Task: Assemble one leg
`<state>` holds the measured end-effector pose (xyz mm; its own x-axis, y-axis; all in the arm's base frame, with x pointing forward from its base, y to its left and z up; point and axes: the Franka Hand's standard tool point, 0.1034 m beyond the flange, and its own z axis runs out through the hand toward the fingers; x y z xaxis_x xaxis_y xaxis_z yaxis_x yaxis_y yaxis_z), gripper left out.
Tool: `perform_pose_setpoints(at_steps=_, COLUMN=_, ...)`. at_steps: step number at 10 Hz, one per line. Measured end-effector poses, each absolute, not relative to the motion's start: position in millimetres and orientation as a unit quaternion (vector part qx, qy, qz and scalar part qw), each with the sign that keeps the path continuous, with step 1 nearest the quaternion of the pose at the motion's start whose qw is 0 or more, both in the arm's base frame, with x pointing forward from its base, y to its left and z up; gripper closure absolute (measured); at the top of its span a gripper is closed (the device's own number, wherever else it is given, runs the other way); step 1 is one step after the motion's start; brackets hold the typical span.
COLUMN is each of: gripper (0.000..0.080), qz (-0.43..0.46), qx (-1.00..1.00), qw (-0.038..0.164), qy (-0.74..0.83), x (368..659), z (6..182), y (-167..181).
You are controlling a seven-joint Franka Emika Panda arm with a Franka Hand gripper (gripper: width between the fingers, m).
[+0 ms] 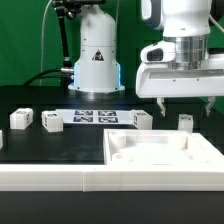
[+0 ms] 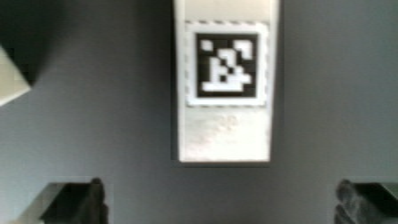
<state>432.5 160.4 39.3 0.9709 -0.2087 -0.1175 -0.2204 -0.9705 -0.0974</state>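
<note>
A leg, a white square-sided post with a black-and-white tag on its upper face, lies flat on the dark table. In the exterior view this leg is directly below my gripper. My gripper is open and empty, hovering above the leg with its two dark fingertips wide apart. The leg lies apart from the fingertips and nothing touches it. The large flat white panel with corner sockets lies in front of the leg.
Four more white legs lie on the table. The marker board lies in the middle, in front of the arm's base. A white rail runs along the front edge.
</note>
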Motion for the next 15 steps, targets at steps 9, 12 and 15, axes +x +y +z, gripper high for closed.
perform_pose_setpoints(at_steps=9, gripper=0.0151, qz=0.304, qx=-0.947, qw=0.047, qy=0.088, x=439, z=33.2, y=157)
perform_pose_setpoints(at_steps=12, gripper=0.0151, qz=0.395, qx=-0.914, qw=0.042, qy=0.082, x=427, z=25.3, y=157)
perform_pose_setpoints(at_steps=15, gripper=0.0151, qz=0.424, qx=-0.901, qw=0.043, qy=0.076, x=428, z=15.3, y=162)
